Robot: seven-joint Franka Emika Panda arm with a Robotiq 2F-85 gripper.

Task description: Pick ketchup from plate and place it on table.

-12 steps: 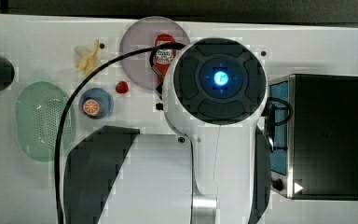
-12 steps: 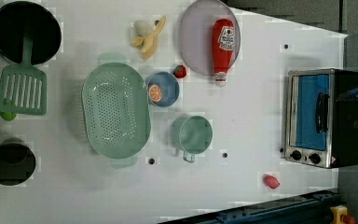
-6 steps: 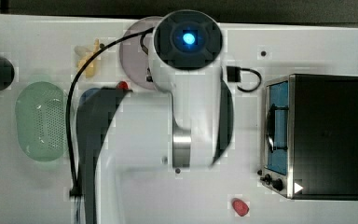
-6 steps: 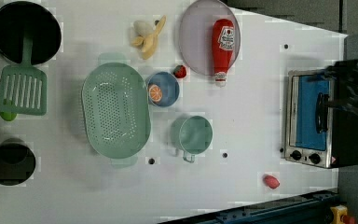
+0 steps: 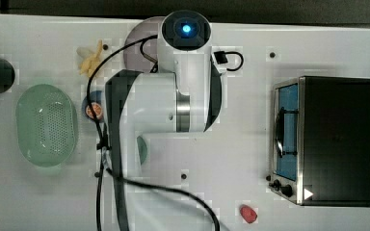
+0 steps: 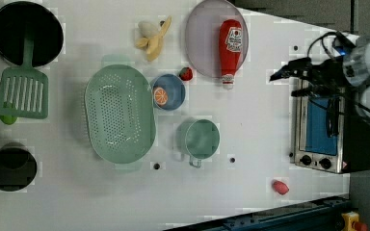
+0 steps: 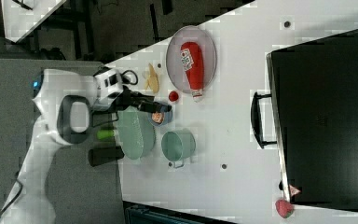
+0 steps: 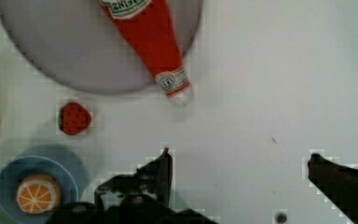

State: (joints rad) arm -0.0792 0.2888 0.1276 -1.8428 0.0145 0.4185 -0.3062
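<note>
Ketchup point(image 6: 232, 45) lies flat on the plate point(image 6: 200, 38), body across the plate's surface, whitish cap end poking past the rim onto the table point(image 6: 250, 120). Wrist view: cap tip just over the plate edge, red body angling back onto the lilac-grey disc.

Gripper point(image 8: 240, 161) wide open, nothing between the fingers point(image 8: 161, 168). Wrist view: both dark fingertips stand over bare table, the bottle's cap end ahead of them and apart from them, nearer the finger on the strawberry's side. No contact with bottle or plate.

Left view: gripper point(image 6: 289, 79) sits off the left view's right of the plate, above the toaster oven point(image 6: 325, 127), well clear of the ketchup. Right view: gripper point(image 7: 161, 108) reaches out from the white arm, showing over the blue dish point(image 7: 161, 116).

Near the plate: strawberry point(image 6: 186, 73) just beside its rim, blue dish with orange slice point(image 6: 161, 96) next to that, banana point(image 6: 153, 36) on the left view's left of the plate. Green basket point(image 6: 119, 113) and green cup point(image 6: 201, 138) farther off. Pinkish-red lump point(image 6: 279, 186) near the oven's corner
</note>
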